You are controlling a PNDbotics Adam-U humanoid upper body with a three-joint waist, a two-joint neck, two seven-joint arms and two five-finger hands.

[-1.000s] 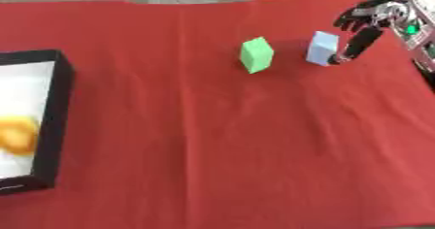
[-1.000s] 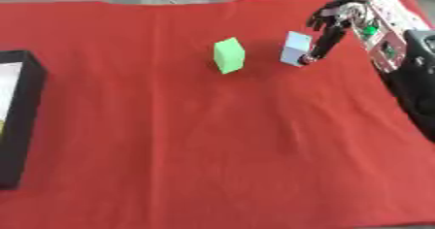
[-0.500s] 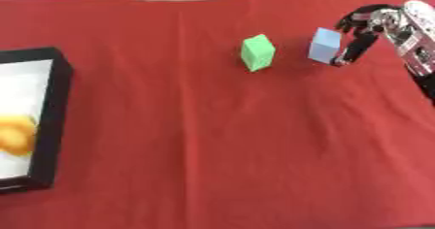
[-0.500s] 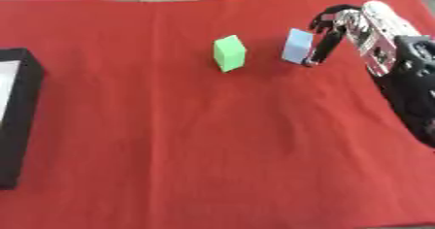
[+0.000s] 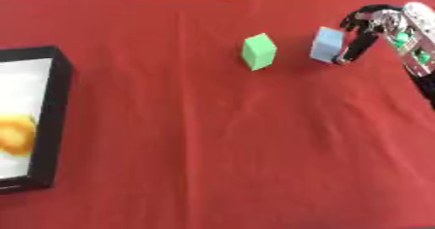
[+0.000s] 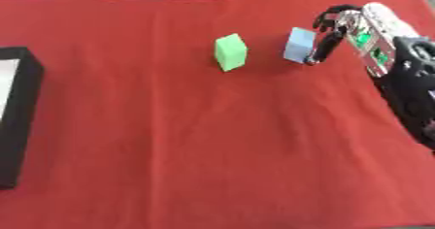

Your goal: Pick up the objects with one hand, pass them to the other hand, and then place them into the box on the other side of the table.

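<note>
A light blue block [image 5: 327, 44] stands on the red cloth at the far right. To its left stands a green block [image 5: 258, 51]. My right hand [image 5: 367, 26] hangs just right of the blue block, open, fingers bent over loosely. One black finger [image 5: 352, 48] reaches down along the block's right side and seems to touch it. Nothing is round the block on its left side. The black box [image 5: 53, 116] with a white inside lies at the left edge, and an orange thing [image 5: 14, 131] rests in it. My left hand shows in no view.
The red cloth [image 6: 212, 140] covers the whole table, with a grey floor strip beyond its far edge. My right forearm [image 6: 408, 77] runs down the right edge of the view.
My right hand has edged a little closer to the blue block's right side. Both blocks stand where they stood.
</note>
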